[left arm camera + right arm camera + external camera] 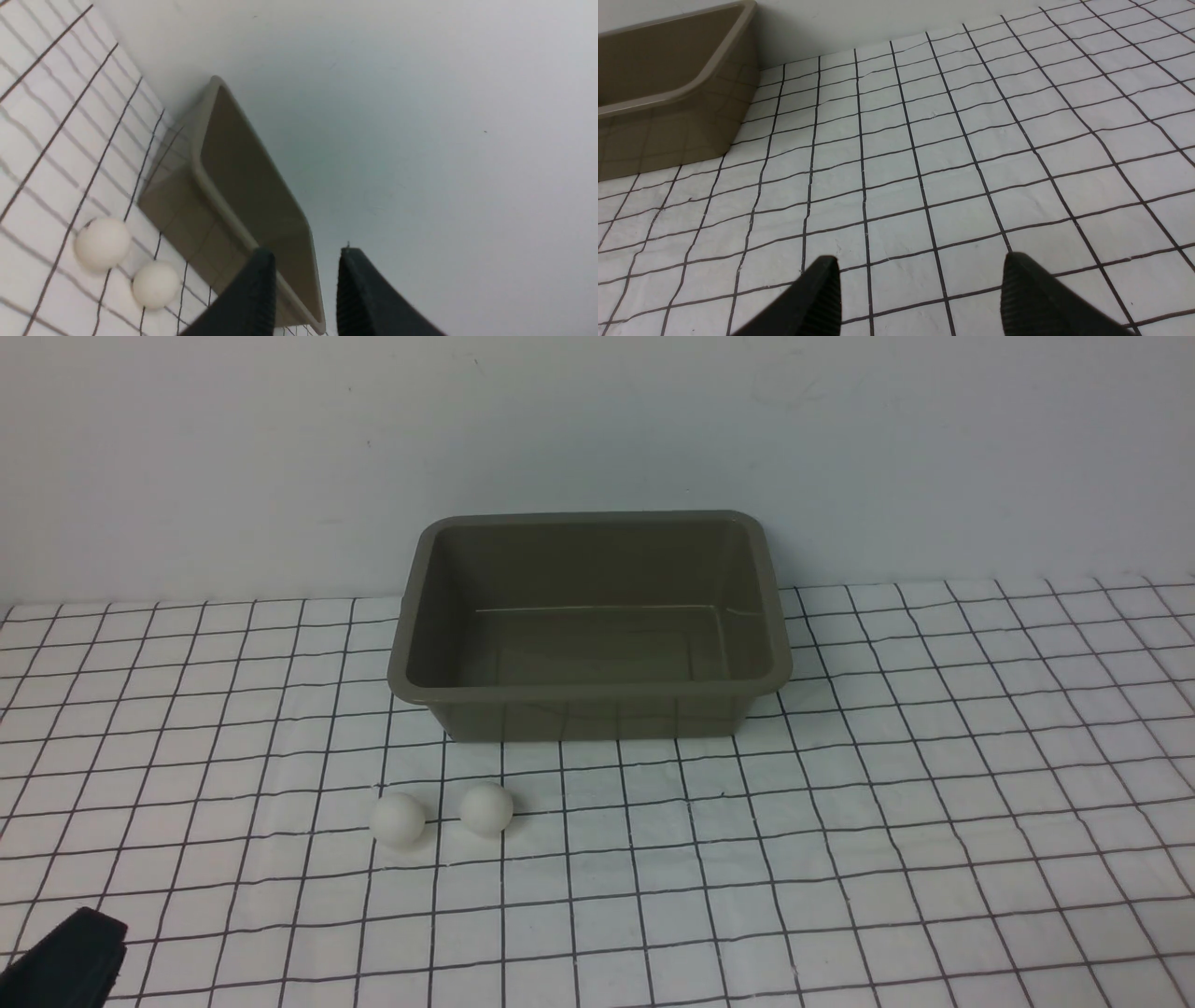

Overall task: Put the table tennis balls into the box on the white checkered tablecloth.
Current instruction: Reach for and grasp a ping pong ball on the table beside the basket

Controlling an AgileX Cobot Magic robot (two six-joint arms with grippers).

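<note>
**A:** Start with the front view. Where does the box sit?

**B:** The box point(588, 719) stands in the upper middle of the frame. It rests on the white checkered tablecloth point(840, 821) that covers the worktop, with its far side close to the pale wall point(280, 448).

**A:** And the table tennis balls?

**B:** Both lie on the cloth, lower left of centre, in front of the box's left half. The left-hand ball point(398, 819) and the right-hand ball point(486, 808) sit side by side with a narrow gap between them. They are near the box's front wall but not touching it.

**A:** Any arm showing there?

**B:** Only a black piece of the left arm point(65, 961) in the bottom left corner, well apart from the balls. This view does not show how its fingers stand.

**A:** The left wrist view, then.

**B:** The left end effector point(306, 254) has its two black fingers partway apart, with a clear gap between them and nothing in it. Beyond the fingers are the box's rim and side wall. Both balls rest on the cloth just beside the box, clear of it and of the fingers.

**A:** And the right wrist view?

**B:** The right end effector point(920, 259) is spread wide and grips nothing. Only cloth squares show between and beyond its fingers. One corner of the box is in sight, well apart from them.
</note>
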